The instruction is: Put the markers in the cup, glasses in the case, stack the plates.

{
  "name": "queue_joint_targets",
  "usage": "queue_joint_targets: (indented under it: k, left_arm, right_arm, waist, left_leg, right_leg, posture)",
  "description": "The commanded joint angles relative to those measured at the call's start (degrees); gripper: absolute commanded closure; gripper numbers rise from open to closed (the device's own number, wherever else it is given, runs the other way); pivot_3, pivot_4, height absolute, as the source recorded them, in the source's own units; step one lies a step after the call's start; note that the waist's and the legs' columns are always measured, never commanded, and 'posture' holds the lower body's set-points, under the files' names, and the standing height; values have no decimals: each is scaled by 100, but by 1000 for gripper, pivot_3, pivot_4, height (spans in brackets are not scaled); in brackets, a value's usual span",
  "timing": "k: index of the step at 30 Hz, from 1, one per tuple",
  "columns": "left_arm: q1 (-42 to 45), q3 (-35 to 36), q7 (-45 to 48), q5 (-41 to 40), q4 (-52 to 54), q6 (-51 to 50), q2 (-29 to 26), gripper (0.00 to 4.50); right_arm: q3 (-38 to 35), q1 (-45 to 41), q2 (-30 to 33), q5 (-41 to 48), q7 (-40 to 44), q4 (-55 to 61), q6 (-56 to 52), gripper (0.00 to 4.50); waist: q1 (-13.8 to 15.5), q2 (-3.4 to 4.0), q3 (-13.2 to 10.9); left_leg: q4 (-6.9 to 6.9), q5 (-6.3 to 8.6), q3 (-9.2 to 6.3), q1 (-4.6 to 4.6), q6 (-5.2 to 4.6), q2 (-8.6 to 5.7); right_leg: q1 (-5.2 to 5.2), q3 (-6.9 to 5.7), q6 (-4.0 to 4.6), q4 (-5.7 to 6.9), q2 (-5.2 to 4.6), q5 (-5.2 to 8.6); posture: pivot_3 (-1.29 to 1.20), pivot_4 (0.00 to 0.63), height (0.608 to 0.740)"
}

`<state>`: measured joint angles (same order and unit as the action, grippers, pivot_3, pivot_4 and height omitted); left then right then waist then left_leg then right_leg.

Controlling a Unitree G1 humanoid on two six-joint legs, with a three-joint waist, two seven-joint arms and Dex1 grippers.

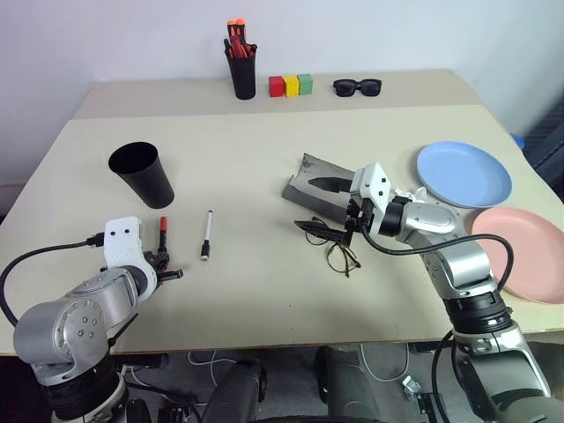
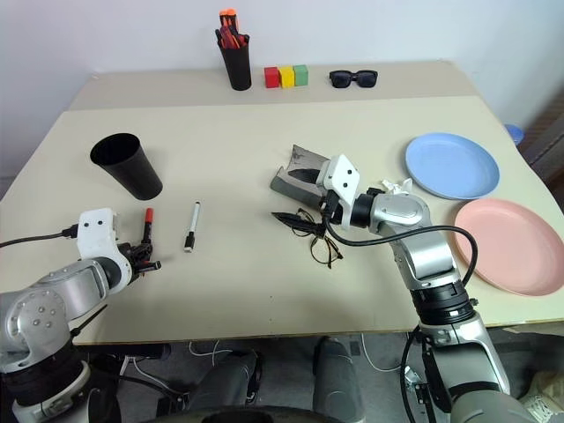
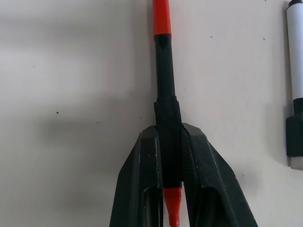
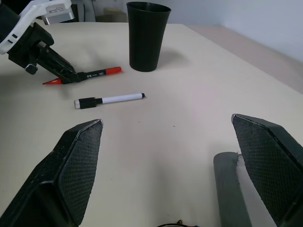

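With the left gripper point(image 3: 171, 156) clamped low on the red-ended marker point(image 3: 163, 71), a careless lift toward the cup point(image 1: 142, 173) at 12 o'clock could let it pivot loose, while the right gripper point(image 4: 170, 165) hangs spread wide over the glasses point(image 1: 333, 245).

Bright even light, soft shadows on table point(image 1: 264, 150); all views sharp.

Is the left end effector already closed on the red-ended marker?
Yes, the left end effector has both fingers clamped against the red-ended marker lying on the table.
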<state>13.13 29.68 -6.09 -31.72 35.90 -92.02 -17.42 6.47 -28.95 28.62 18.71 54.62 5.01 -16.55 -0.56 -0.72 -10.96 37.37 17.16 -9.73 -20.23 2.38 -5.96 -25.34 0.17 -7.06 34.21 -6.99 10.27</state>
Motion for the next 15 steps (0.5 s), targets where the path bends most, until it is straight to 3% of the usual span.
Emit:
queue_joint_targets:
  k: [1, 5, 8, 15]
  left_arm:
    - [82, -290, 383, 22, 144, 5, -418, 4462]
    - [-63, -890, 1736, -163, 451, 1799, -1108, 4462]
    - [40, -1049, 2264, -34, 295, 3007, -1216, 4462]
    - [702, -868, 1946, 964, -554, 5295, -1190, 4462]
  right_arm:
    - [-61, -44, 9, -19, -37, 239, 143, 0]
    - [-38, -102, -47, -50, -55, 147, 205, 0]
    - [-16, -153, -92, -89, -54, 60, 277, 0]
    - [-11, -206, -139, -112, -41, -14, 322, 0]
  waist:
    - [-2, -1, 0]
    - [-5, -2, -2]
    - [-1, -2, -2]
    - [-10, -2, -2]
  left_leg:
    - [0, 0, 0, -1, 0, 0]
    - [0, -1, 2, -6, 1, 1]
    - [-2, -15, 5, -7, 28, 2]
    - [-5, -17, 7, -5, 30, 5]
  right_leg:
    - [-1, 0, 0, 0, 1, 0]
    - [-5, 1, 1, -2, 1, 0]
    - [-5, 4, 2, -8, 1, -1]
    - [-5, 4, 7, -10, 3, -5]
  posture:
    - [0, 150, 740]
    - [0, 150, 740]
    - [0, 150, 740]
    - [0, 150, 740]
